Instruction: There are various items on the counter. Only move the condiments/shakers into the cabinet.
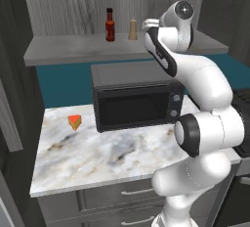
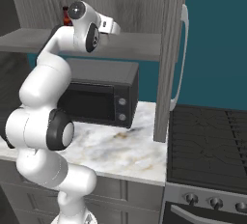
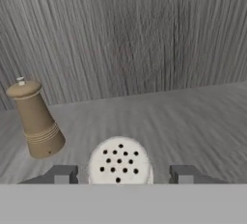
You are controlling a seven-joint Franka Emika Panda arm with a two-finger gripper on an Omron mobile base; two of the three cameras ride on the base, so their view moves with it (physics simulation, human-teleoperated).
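The cabinet (image 1: 68,50) is a grey wood-grain shelf above the microwave. On it stand the dark red sauce bottle (image 1: 110,24) and the tan pawn-shaped shaker (image 1: 132,29). In the hand view the tan shaker (image 3: 36,121) is at the left, and the pale shaker (image 3: 119,162) with its holed top stands on the shelf board just below the hand. My gripper (image 3: 124,175) straddles that pale shaker, open, with a gap between each fingertip and the shaker. The arm reaches up into the cabinet to the right of the tan shaker.
An orange food wedge (image 1: 74,122) lies on the marbled counter (image 1: 122,157) at the left. A black microwave (image 1: 136,99) stands at the back of the counter under the shelf. A stove (image 2: 207,141) adjoins the counter on the right, past a vertical panel (image 2: 166,59).
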